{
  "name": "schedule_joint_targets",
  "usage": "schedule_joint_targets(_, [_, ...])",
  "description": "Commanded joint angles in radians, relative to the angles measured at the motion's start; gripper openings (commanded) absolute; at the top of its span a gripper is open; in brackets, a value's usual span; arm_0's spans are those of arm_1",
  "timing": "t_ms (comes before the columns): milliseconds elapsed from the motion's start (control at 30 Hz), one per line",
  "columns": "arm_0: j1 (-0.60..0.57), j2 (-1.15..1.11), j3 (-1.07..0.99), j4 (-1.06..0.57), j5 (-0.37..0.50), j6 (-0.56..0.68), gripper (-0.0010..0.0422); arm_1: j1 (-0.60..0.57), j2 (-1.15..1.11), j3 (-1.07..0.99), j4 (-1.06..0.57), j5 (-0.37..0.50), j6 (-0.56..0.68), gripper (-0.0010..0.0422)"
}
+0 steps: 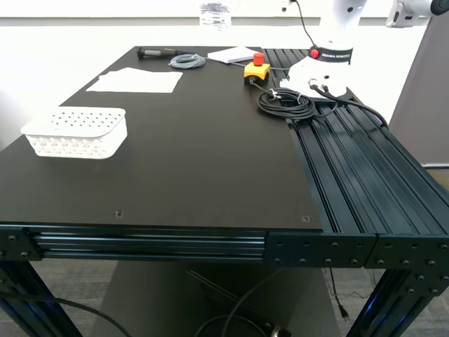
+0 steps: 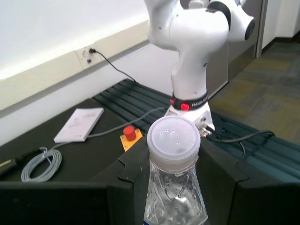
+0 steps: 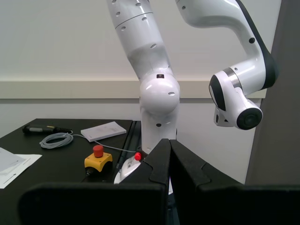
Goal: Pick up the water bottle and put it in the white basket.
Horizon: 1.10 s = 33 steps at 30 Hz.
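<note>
The water bottle [image 2: 174, 187] is clear with a white cap [image 2: 174, 139]. It sits between the two black fingers of my first gripper [image 2: 176, 187], which is shut on it below the cap. In the exterior view only the bottle's lower part [image 1: 215, 14] shows, hanging at the top edge, high over the table's far side. The white basket [image 1: 77, 131], perforated and empty, stands on the black table near the exterior view's left edge. My second gripper [image 3: 169, 159] is shut with nothing between its fingers; it points at the other white robot.
Another white robot arm [image 1: 319, 70] stands at the far right with a coiled black cable [image 1: 284, 104] and a yellow stop button [image 1: 257, 69] beside it. White paper sheets [image 1: 137, 81], a grey cable coil [image 1: 186, 61], a black-handled tool [image 1: 158, 53] and a booklet [image 1: 231, 55] lie at the back.
</note>
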Motion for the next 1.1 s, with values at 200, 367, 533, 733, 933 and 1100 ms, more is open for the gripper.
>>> schedule_joint_targets(200, [0.0,0.0,0.002,0.002,0.0,0.0,0.0001,0.01,-0.079,0.002,-0.083,-0.132,0.022,-0.0001])
schedule_joint_targets(367, [0.0,0.0,0.002,0.003,0.0,0.0,0.0001,0.021,-0.192,0.002,-0.239,-0.303,0.064,-0.0001])
schedule_joint_targets(533, [0.0,0.0,0.002,-0.001,0.0,0.0,0.0001,0.084,-0.255,0.002,-0.423,-0.341,0.069,-0.0001])
schedule_joint_targets(733, [0.0,0.0,0.002,-0.001,0.0,0.0,0.0001,0.222,-0.328,-0.073,-0.54,-0.339,0.067,-0.0001])
schedule_joint_targets(933, [0.0,0.0,0.002,-0.001,0.0,0.0,0.0001,0.35,-0.365,-0.222,-0.436,-0.152,0.066,-0.0001])
schedule_joint_targets(1100, [0.0,0.0,0.002,-0.002,0.0,0.0,0.0001,0.369,-0.363,-0.36,-0.276,-0.151,0.086,-0.0001])
